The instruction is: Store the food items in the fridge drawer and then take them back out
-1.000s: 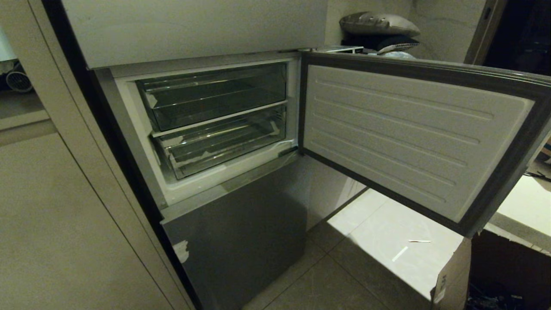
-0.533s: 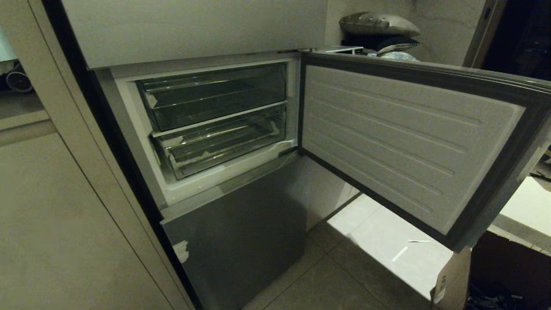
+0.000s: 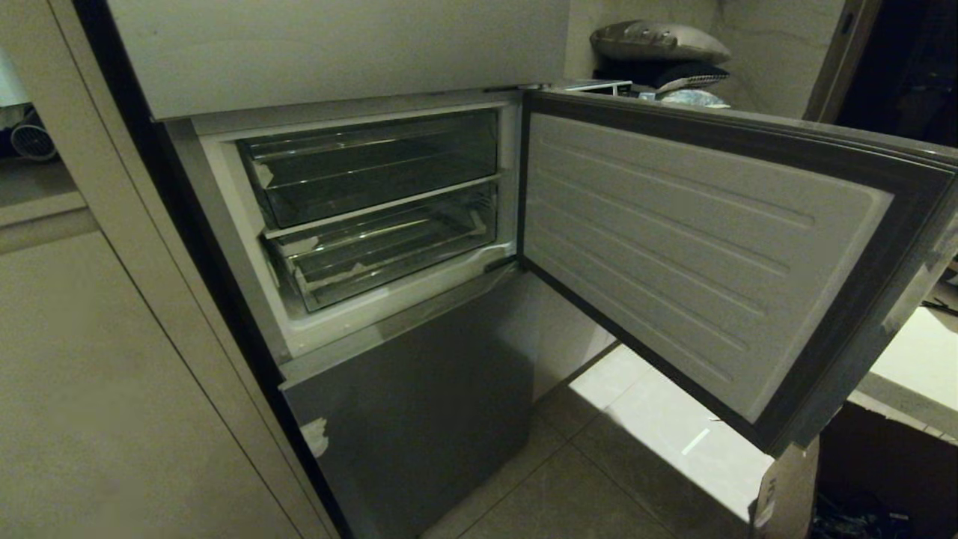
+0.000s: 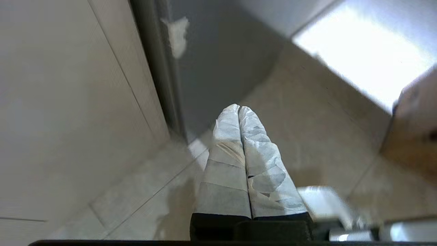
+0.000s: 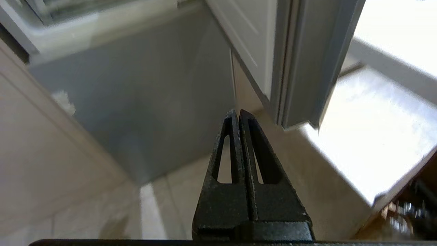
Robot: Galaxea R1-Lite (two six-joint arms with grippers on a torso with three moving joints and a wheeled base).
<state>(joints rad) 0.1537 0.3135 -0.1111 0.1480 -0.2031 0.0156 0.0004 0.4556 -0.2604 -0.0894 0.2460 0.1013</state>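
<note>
The fridge's middle compartment stands open, with two clear bins pushed in, one above the other. The lower one is the fridge drawer (image 3: 389,251), with white tape scraps on its front. No food items show in any view. Neither gripper appears in the head view. My left gripper (image 4: 239,107) has white-taped fingers pressed together, empty, over the floor tiles beside the grey lower door panel (image 4: 218,51). My right gripper (image 5: 236,112) is black, shut and empty, low before the same panel (image 5: 136,95) and under the open door's corner (image 5: 300,102).
The open compartment door (image 3: 696,239) juts out to the right, white ribbed inner face toward me. A tall beige cabinet (image 3: 112,374) flanks the fridge on the left. A cardboard box (image 3: 786,486) stands at the lower right, and a cushion (image 3: 658,41) lies behind the door.
The open door's free edge has swung a little toward me, its lower corner now lower and further left. The drawers have not moved.
</note>
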